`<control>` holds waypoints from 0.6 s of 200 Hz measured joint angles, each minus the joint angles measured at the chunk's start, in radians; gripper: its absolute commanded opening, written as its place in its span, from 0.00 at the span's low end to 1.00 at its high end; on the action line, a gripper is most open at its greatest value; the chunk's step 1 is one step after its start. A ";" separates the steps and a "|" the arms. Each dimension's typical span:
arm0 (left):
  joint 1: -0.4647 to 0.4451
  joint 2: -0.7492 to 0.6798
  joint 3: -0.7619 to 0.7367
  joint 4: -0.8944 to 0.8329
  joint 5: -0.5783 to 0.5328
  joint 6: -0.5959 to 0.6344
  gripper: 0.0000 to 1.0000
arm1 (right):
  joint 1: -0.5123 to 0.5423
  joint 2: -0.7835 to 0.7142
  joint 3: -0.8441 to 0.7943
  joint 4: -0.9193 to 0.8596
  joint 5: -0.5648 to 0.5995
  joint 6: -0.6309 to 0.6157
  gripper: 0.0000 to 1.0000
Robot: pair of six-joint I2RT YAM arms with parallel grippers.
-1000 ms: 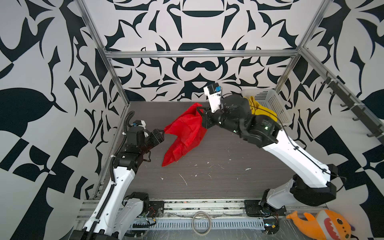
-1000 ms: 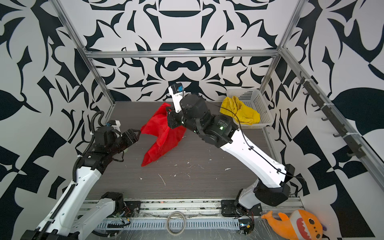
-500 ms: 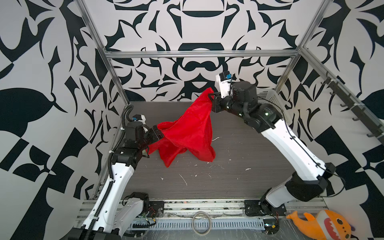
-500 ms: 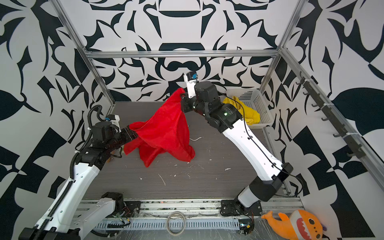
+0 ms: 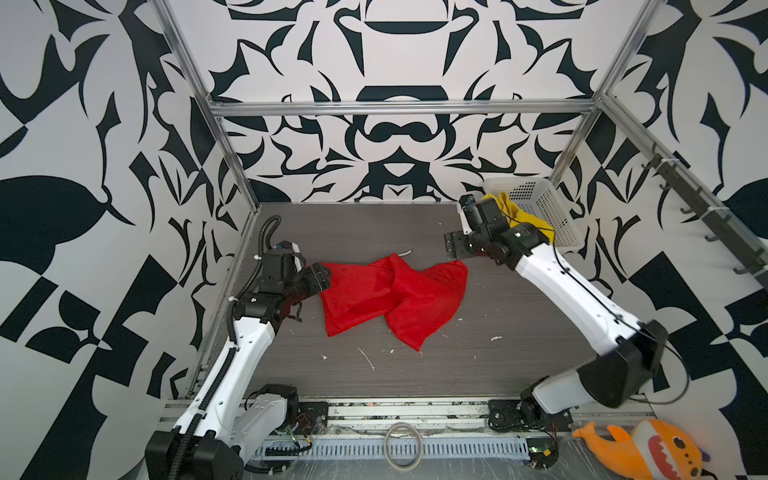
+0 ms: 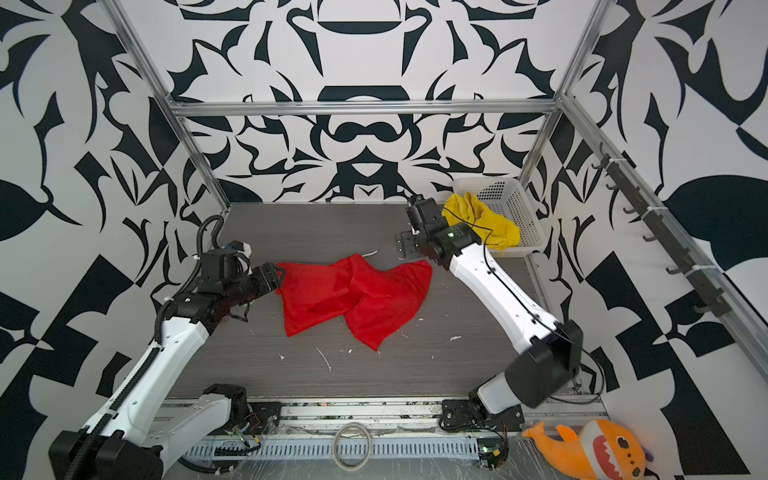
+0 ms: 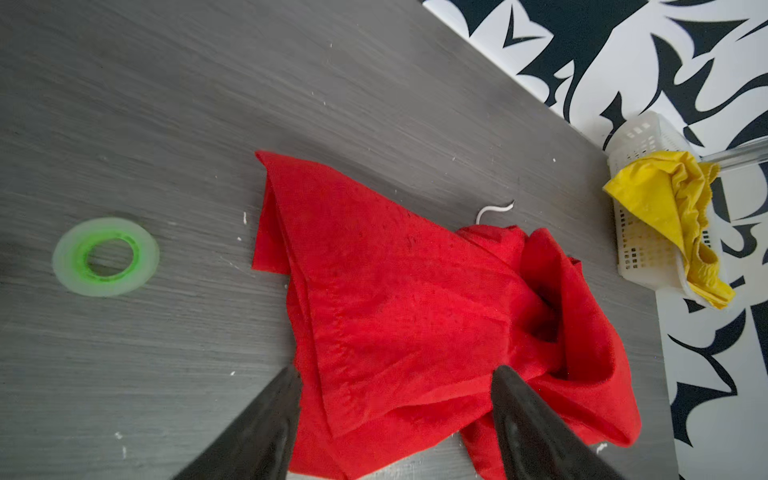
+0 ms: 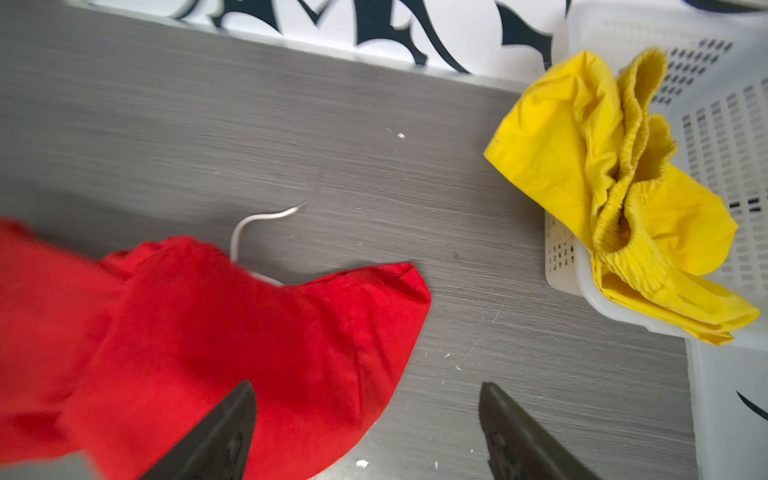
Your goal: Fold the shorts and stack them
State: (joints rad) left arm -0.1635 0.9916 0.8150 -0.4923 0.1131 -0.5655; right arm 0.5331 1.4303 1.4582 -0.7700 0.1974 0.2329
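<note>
You've got 2 prs of shorts: 1 red pr (image 5: 390, 299) lies crumpled mid-table (image 5: 415, 374), 1 yellow pr (image 6: 482, 224) is draped over the 1 basket (image 6: 519, 208) at the back-right corner. L gripper (image 7: 395, 369) — jaws apart, hovering well above the red pr. R gripper (image 8: 366, 384) — jaws apart, holding nothing.

Bystanders on a grey wood-grain tabletop (image 5: 478, 374) — black-and-white patterned walls (image 5: 395, 62) all round.
A white perforated basket (image 6: 505, 199) sits in the far right corner; an orange plush shark (image 6: 598, 449) lies off the table at the near right; a clear tape roll (image 7: 66, 259) with a green core lies flat on the wood — white flecks scattered about.
</note>
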 measured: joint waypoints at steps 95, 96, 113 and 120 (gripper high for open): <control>0.000 0.068 -0.226 0.124 0.175 -0.223 0.76 | 0.202 0.176 -0.269 0.136 -0.199 0.025 0.90; 0.000 0.069 -0.227 0.126 0.175 -0.224 0.76 | 0.203 0.179 -0.269 0.138 -0.200 0.026 0.90; 0.000 0.113 -0.229 0.180 0.183 -0.247 0.75 | 0.208 0.206 -0.269 0.164 -0.205 0.024 0.84; 0.000 0.133 -0.229 0.201 0.184 -0.253 0.74 | 0.209 0.213 -0.269 0.171 -0.204 0.026 0.83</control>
State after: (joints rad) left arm -0.1635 1.1244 0.5865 -0.2916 0.2974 -0.8181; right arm 0.7418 1.6432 1.1896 -0.5987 -0.0067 0.2588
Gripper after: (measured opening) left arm 0.751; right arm 0.844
